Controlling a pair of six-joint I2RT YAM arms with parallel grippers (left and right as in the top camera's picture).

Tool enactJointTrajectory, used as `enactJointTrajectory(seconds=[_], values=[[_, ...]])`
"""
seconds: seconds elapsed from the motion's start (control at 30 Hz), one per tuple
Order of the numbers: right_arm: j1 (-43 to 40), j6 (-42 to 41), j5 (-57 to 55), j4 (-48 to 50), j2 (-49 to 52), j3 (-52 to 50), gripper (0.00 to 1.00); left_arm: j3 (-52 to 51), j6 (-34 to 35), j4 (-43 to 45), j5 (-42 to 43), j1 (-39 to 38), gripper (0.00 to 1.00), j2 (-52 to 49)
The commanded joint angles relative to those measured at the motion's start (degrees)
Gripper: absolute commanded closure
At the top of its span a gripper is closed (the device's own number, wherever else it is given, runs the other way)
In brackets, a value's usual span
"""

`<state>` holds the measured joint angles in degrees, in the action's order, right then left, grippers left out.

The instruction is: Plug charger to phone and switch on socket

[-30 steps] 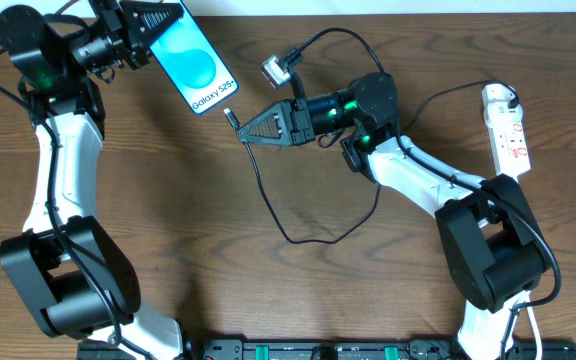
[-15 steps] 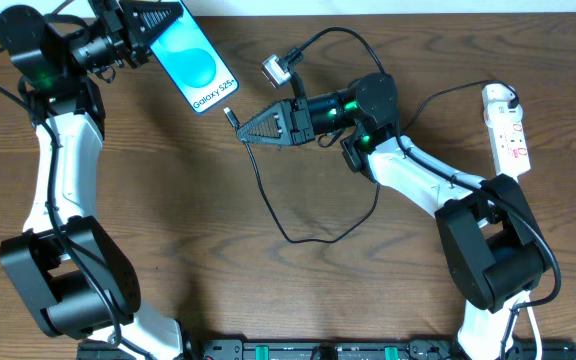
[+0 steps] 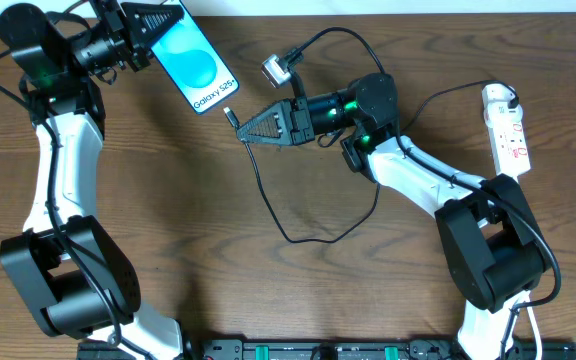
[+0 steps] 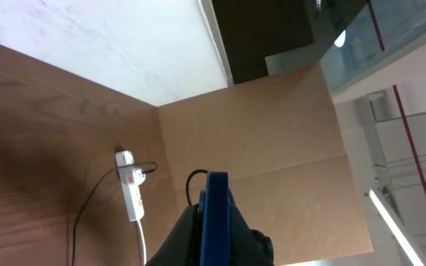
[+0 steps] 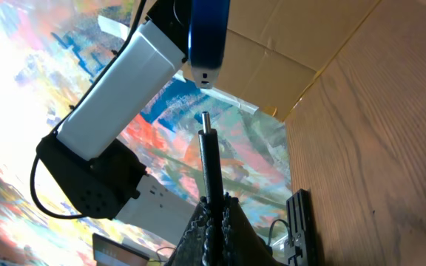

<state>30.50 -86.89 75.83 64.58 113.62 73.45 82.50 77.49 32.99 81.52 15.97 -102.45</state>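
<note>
Charger [image 3: 234, 120] pinched in right gripper [image 3: 246, 134] — plug tip juts ahead of fingertips, near phone [image 3: 200, 68] bottom edge, not touching, axes roughly in line. Left gripper [image 3: 168, 21] clamps phone's far end — right arm nearer port.

Tight gap at the far left corner, open wood toward the near edge

The charger [image 3: 231, 116] tip is kept just short of the phone [image 3: 200, 68]. The middle of the table [image 3: 188, 230] is crossed by the charger's looping cable. The socket [image 3: 508, 135] at the right edge is crowded by the right arm [image 3: 418, 178].
</note>
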Motion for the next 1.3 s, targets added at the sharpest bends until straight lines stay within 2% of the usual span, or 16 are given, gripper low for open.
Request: enactJointTrajectory(seconds=[0.0, 0.2, 0.57, 0.77, 0.97, 1.27], values=[[0.1, 0.2, -0.5, 0.4, 0.0, 0.6, 0.99, 0.4, -0.8, 0.3, 0.4, -0.1, 0.93, -0.1], [0.5, 0.2, -0.5, 0.4, 0.0, 0.6, 0.99, 0.4, -3.3, 0.2, 1.9, -0.6, 0.93, -0.1], [0.7, 0.4, -0.5, 0.3, 0.0, 0.6, 0.99, 0.4, -3.3, 0.2, 1.9, -1.3, 0.92, -0.1], [0.7, 0.8, -0.5, -0.5, 0.0, 0.6, 0.99, 0.4, 0.0, 0.2, 1.9, -1.3, 0.93, -0.1], [0.7, 1.5, -0.7, -1.4, 0.0, 0.6, 0.99, 0.4, -0.1, 0.2, 2.5, -1.3, 0.92, -0.1], [0.7, 1.4, -0.4, -1.3, 0.0, 0.6, 0.99, 0.4, -3.5, 0.3, 2.4, -1.2, 0.93, -0.1]])
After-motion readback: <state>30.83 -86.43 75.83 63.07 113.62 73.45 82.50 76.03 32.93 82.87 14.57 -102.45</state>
